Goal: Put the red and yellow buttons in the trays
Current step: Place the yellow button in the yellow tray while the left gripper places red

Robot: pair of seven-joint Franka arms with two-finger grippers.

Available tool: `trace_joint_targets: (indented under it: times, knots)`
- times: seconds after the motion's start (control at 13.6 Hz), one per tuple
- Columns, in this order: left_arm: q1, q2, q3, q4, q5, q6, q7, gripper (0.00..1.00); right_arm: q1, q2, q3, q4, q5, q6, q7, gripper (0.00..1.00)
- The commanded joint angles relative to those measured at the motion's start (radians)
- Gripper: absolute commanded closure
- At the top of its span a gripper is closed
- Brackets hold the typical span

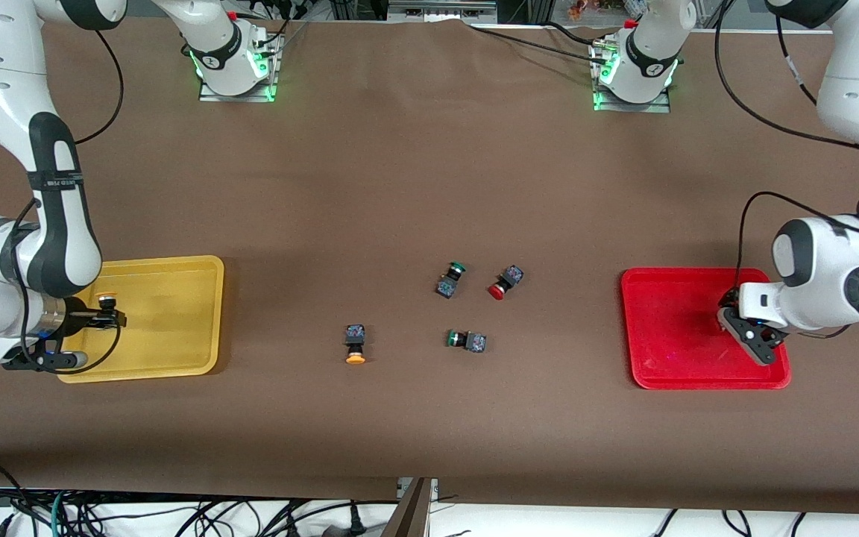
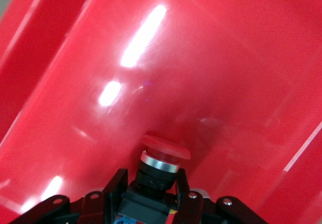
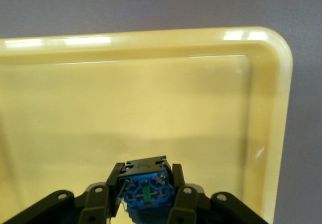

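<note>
My left gripper (image 1: 729,304) is low over the red tray (image 1: 687,328), shut on a red button (image 2: 160,164). In the left wrist view the fingers (image 2: 116,183) flank its dark block, with the red cap close to the red tray's floor (image 2: 211,73). My right gripper (image 1: 107,315) is over the yellow tray (image 1: 168,313), shut on a yellow button (image 1: 106,300). In the right wrist view this button's blue underside (image 3: 146,190) faces the camera above the yellow tray (image 3: 151,108). A second red button (image 1: 505,282) and a second yellow-orange button (image 1: 356,344) lie on the table's middle.
Two green-capped switches lie on the brown table, one (image 1: 450,278) beside the loose red button, one (image 1: 467,341) nearer the front camera. The arm bases stand along the table's edge farthest from the front camera. Cables hang below the table's nearest edge.
</note>
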Motion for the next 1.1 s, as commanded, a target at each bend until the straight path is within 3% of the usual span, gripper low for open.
trace_joint_targets:
  times: [0.0,0.15,0.29,0.37,0.44,0.52,0.81,1.03]
  knots:
    - [0.016,-0.029,-0.036,-0.001,-0.008,0.002,0.057,0.0,-0.004,0.028,0.008,-0.008,-0.014,0.058,-0.005,1.0]
    - [0.018,-0.084,-0.053,0.005,-0.01,-0.01,0.048,0.0,-0.004,0.054,0.008,-0.008,-0.014,0.089,-0.006,0.96]
    - [0.013,-0.147,-0.088,0.019,-0.011,-0.118,-0.042,0.0,-0.006,0.068,0.008,-0.014,-0.014,0.107,-0.008,0.87]
    - [0.011,-0.172,-0.104,0.022,-0.023,-0.189,-0.162,0.0,-0.004,0.071,0.008,-0.014,-0.014,0.121,-0.006,0.58]
    - [0.011,-0.182,-0.134,0.024,-0.028,-0.247,-0.276,0.0,-0.004,0.076,0.008,-0.014,-0.014,0.124,-0.006,0.13]
    - [0.011,-0.189,-0.188,0.024,-0.03,-0.277,-0.365,0.0,-0.004,0.072,0.01,-0.008,-0.011,0.123,-0.006,0.0]
    - [-0.019,-0.161,-0.352,0.009,-0.028,-0.283,-0.723,0.0,0.054,0.03,0.048,0.049,-0.006,0.089,0.006,0.0]
    - [-0.2,-0.131,-0.353,0.01,-0.013,-0.28,-0.977,0.0,0.18,0.033,0.045,0.063,-0.003,0.11,0.162,0.0]
